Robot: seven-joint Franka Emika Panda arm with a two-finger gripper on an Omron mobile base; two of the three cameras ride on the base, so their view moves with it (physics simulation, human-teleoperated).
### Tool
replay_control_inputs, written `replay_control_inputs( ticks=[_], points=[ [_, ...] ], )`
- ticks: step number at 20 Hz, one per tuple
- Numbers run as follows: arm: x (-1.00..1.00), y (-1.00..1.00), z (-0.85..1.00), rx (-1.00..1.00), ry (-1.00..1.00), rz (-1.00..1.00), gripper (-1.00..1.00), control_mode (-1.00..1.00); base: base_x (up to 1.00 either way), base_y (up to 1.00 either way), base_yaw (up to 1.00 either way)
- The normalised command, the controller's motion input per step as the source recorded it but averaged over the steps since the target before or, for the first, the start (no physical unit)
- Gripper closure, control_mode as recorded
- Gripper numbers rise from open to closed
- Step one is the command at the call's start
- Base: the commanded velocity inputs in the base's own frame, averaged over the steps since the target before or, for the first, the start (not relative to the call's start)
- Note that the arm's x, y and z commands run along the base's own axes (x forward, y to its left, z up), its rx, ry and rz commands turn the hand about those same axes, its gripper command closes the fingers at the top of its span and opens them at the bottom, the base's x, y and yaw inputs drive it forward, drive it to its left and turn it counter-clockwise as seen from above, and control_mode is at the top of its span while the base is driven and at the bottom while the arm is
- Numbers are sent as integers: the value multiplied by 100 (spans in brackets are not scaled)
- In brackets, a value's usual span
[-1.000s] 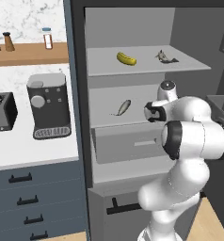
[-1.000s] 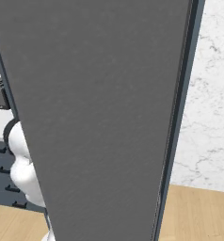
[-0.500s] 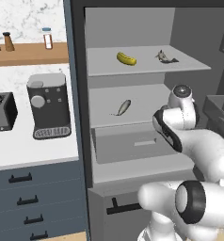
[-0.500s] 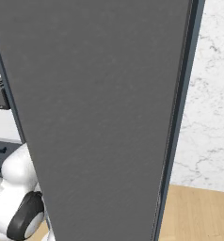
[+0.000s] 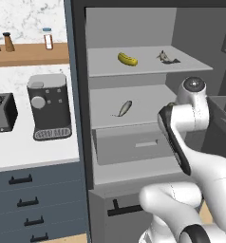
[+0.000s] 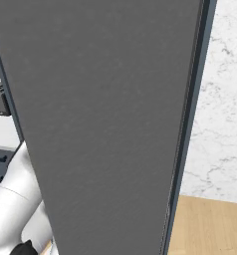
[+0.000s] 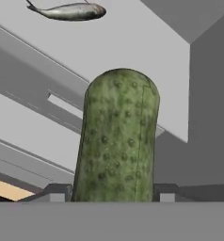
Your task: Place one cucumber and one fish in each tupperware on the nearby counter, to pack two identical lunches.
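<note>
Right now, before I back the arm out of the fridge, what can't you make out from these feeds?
- Tupperware and its counter spot: outside all views.
- Right base view: the fridge door blocks the shelves.
- Hand view: dark cucumber covers the gripper's finger pads.
- Left base view: the arm's body hides the gripper.

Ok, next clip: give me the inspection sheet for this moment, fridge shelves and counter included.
Surface: white counter beside the open fridge, over dark drawers.
Job's things: yellow-green cucumber and one fish on the top shelf; second fish on the middle shelf; dark green cucumber in the gripper. Tupperware: nothing seen.
Clutter: coffee machine, toaster, bottles on a wooden shelf.
Grippers: gripper shut on the dark green cucumber.
Cables: nothing seen.
Surroundings: grey fridge door, marble wall, wooden floor.
</note>
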Motion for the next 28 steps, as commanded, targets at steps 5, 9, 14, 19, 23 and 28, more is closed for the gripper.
replay_control_inputs(
  ticks=[5, 9, 14, 19, 23, 28],
  points=[
    [-26, 6, -2, 0, 0, 0, 100, -100, 0, 0, 0],
    [-24, 18, 0, 0, 0, 1, 100, 100, -31, 31, 2],
    [0, 0, 0, 0, 0, 0, 100, 100, -65, 86, 11],
    [0, 0, 0, 0, 0, 0, 100, 100, -57, 100, 20],
    [0, 0, 0, 0, 0, 0, 100, 100, -33, 100, 20],
    [0, 0, 0, 0, 0, 0, 100, 100, 1, 100, 19]
  ],
)
